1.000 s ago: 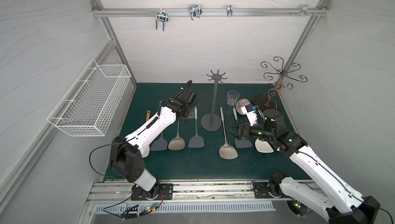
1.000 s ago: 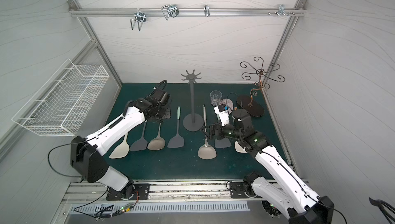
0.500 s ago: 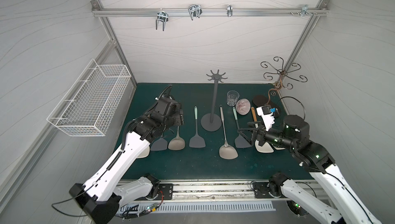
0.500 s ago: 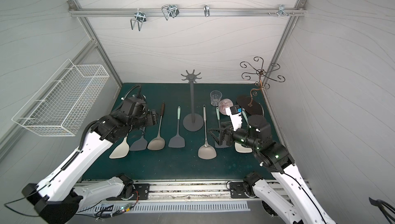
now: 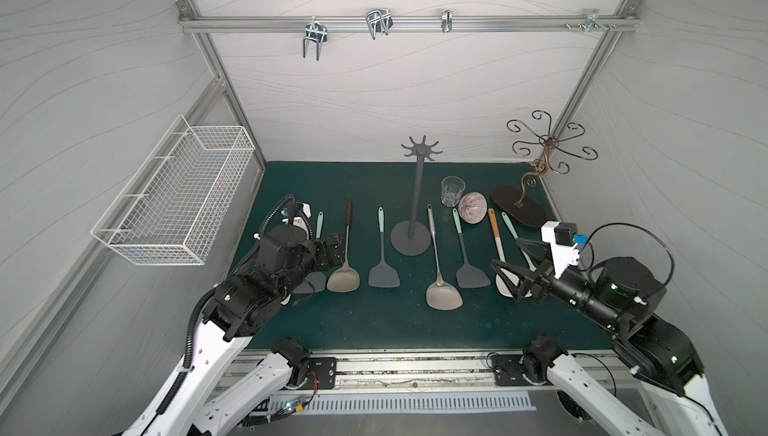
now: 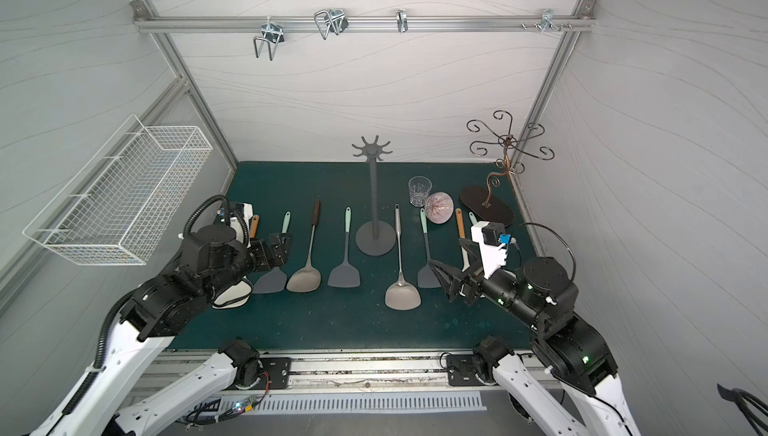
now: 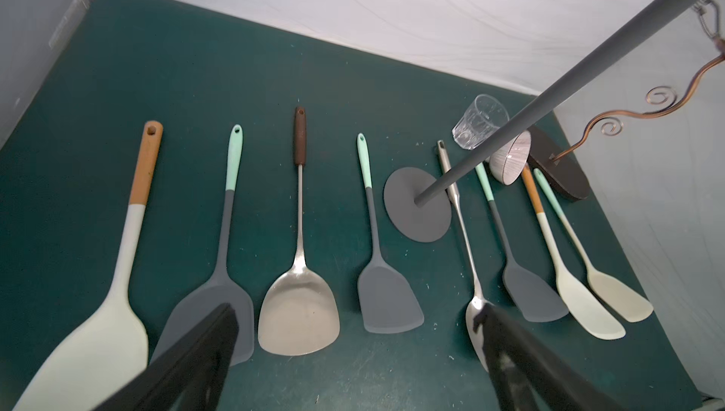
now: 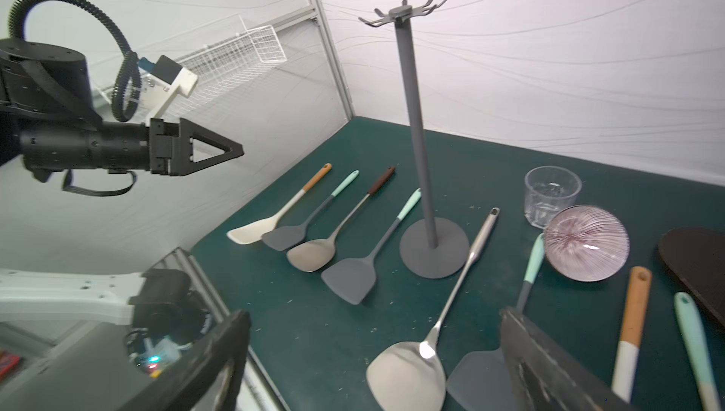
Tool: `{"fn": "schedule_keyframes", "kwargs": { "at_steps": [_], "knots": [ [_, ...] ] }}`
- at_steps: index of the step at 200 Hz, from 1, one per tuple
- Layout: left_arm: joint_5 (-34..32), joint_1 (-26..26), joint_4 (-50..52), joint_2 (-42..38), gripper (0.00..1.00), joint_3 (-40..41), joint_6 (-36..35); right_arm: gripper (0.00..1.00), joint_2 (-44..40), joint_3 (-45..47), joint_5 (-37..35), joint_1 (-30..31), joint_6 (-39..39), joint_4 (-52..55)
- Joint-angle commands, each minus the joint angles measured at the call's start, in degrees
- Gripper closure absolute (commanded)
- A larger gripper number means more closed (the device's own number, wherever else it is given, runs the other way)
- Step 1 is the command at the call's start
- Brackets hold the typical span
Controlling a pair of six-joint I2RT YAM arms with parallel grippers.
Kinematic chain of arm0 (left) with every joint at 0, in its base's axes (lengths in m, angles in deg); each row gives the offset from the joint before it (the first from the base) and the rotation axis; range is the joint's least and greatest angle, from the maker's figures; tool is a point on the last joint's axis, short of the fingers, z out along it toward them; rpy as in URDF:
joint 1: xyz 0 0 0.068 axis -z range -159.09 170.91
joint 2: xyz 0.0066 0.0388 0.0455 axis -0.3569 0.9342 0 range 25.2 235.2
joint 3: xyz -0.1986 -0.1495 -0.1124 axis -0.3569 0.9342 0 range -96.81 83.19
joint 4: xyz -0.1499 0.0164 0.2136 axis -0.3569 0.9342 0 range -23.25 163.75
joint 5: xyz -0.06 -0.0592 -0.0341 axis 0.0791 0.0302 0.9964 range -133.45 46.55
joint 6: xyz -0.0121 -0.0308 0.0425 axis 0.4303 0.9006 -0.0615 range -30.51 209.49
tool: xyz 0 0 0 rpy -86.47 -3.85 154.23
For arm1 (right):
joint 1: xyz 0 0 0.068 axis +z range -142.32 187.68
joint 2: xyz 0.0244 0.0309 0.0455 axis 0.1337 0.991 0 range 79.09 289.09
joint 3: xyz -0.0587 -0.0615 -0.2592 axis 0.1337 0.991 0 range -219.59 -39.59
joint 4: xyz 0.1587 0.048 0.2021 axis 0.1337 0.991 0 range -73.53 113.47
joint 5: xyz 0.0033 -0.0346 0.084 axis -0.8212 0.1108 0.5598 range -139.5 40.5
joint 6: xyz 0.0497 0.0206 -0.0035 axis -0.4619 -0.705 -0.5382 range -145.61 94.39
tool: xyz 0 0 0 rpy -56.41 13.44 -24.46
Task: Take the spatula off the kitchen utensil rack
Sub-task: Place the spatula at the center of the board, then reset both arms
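The kitchen utensil rack (image 5: 417, 188) stands mid-mat, and no spatula hangs from its star crown (image 8: 404, 11). Several spatulas lie flat in a row on the green mat (image 5: 374, 321). Closest to my left gripper (image 5: 332, 246) is a steel one with a brown handle (image 5: 343, 280). That gripper hovers open and empty over the row's left part, its fingers (image 7: 212, 334) wide apart. My right gripper (image 5: 505, 251) hovers open and empty above the cream spatulas (image 7: 588, 303) at the right. In the right wrist view its fingers (image 8: 521, 342) frame a second steel spatula (image 8: 408, 373).
A white wire basket (image 5: 178, 201) hangs on the left wall. A bronze curly-armed stand (image 5: 548, 142), a glass (image 5: 452, 190) and a ribbed bowl (image 5: 473, 207) sit at the back right. Metal hooks (image 5: 316, 36) hang from the overhead rail.
My left arm has drawn back from the rack toward the front left and its jaws have opened wide. The right arm has pulled back to the front right, still open.
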Motion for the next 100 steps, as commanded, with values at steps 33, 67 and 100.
{"fn": "schedule_keyframes", "kwargs": {
  "at_steps": [33,67,100],
  "knots": [
    [0.6,-1.3,-23.9,8.8,0.0,9.4,-7.8,0.01,12.4,2.4,-7.9,-3.6,9.7,-10.2],
    [13.7,-17.4,-32.1,15.0,0.0,14.0,-11.7,0.01,13.5,9.4,-1.7,-15.4,10.1,-20.3],
    [16.7,-27.0,-42.7,13.4,0.0,23.3,-16.1,0.01,13.1,16.4,-7.0,-21.5,8.5,-27.6]
  ]
}}
